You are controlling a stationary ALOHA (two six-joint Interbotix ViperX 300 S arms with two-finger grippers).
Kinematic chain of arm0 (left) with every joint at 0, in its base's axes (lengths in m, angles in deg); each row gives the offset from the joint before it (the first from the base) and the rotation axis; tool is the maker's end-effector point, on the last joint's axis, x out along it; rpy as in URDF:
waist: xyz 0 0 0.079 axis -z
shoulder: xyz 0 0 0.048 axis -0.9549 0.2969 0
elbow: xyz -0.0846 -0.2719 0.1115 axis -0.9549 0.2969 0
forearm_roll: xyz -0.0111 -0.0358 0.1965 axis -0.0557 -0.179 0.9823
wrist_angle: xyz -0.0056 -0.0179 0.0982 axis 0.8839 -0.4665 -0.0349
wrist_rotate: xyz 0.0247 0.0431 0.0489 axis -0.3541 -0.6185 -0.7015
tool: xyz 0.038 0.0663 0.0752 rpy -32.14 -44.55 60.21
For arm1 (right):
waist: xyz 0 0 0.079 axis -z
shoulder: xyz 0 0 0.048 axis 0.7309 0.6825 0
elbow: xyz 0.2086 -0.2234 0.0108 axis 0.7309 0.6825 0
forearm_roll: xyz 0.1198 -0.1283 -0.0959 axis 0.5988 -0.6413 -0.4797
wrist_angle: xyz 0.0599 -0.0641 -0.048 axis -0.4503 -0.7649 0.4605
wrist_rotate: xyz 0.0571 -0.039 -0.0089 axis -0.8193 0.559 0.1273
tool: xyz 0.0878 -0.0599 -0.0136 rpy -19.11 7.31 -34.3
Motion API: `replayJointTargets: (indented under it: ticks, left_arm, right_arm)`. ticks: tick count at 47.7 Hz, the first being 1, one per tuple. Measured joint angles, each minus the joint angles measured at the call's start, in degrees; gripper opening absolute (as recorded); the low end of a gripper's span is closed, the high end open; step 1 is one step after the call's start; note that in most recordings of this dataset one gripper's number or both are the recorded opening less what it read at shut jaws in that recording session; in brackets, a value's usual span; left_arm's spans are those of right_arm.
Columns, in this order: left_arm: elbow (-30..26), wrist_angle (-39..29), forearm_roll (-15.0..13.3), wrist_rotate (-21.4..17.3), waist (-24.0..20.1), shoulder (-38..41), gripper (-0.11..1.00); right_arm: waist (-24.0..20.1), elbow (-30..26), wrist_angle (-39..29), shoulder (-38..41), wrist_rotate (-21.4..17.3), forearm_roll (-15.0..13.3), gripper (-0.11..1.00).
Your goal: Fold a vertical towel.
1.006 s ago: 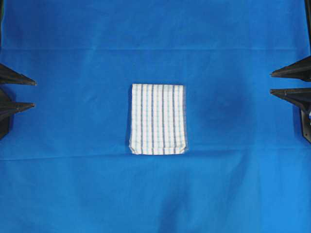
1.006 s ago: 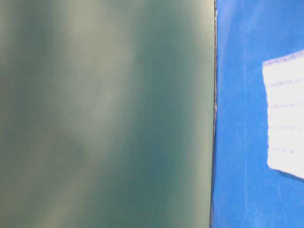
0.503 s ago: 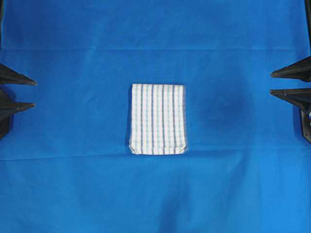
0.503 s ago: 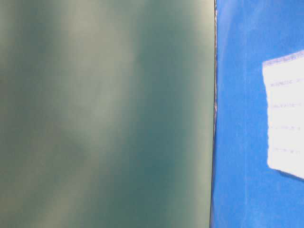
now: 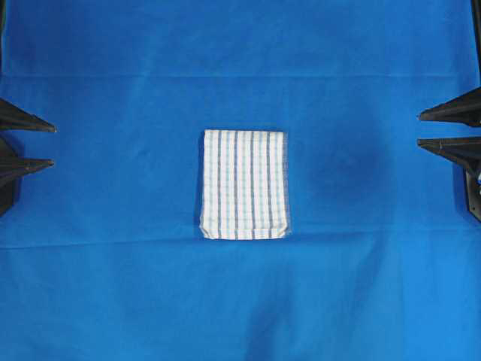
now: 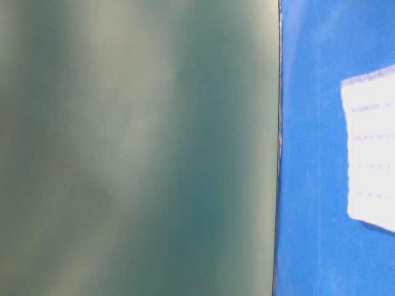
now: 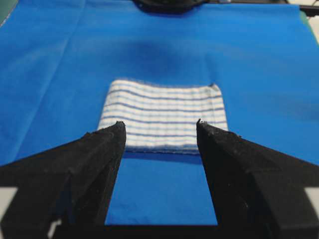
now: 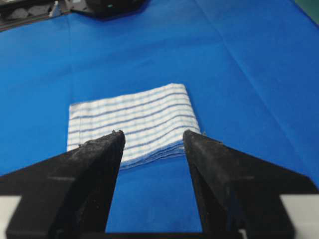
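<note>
The towel (image 5: 243,184), white with thin dark-blue and light-blue stripes, lies folded into a compact rectangle in the middle of the bright-blue cloth. It also shows as the towel (image 7: 162,113) in the left wrist view, the towel (image 8: 130,122) in the right wrist view and the towel (image 6: 372,145) at the right edge of the table-level view. My left gripper (image 5: 52,145) stands open at the far left edge, well apart from the towel. My right gripper (image 5: 419,128) stands open at the far right edge, also apart. Nothing sits between either pair of fingers.
The plain bright-blue cloth (image 5: 240,301) covers the whole work surface, with faint creases across it. A blurred grey-green surface (image 6: 136,148) fills the left of the table-level view. The opposite arm's dark base (image 7: 167,5) sits at the far edge.
</note>
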Motion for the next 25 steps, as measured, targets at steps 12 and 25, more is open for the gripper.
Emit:
replayJointTargets:
  ticks: [12,25]
  left_arm:
    - [0.0,-0.6,0.0,0.0,-0.1,0.0,0.57]
    - [0.0,-0.6,0.0,0.0,-0.1,0.0,0.56]
  right_arm:
    - [0.0,0.0,-0.3,0.0,-0.1,-0.1,0.57]
    - [-0.1,0.0,-0.4,0.0,-0.1,0.0,0.56]
